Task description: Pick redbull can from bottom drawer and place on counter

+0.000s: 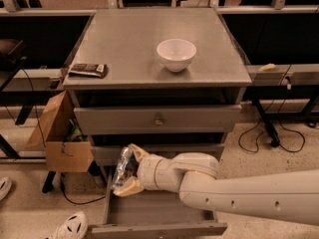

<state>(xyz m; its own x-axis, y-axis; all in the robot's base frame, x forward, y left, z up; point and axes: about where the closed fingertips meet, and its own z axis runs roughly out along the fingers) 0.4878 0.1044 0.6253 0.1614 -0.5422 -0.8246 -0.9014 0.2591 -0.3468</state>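
Observation:
The bottom drawer (164, 214) is pulled open and its tray shows nothing inside. My gripper (125, 171) is over the drawer's left rear corner, level with the middle drawer's front, and is shut on the redbull can (121, 167), a slim silver-blue can held between the cream fingers (135, 152). My arm reaches in from the lower right. The counter (129, 39) is the grey top of the cabinet, well above the gripper.
A white bowl (176, 54) stands on the counter right of centre. A flat dark packet (88, 69) lies at the counter's front left corner. A cardboard box (57, 136) leans against the cabinet's left side. A shoe (70, 228) and cables lie on the floor.

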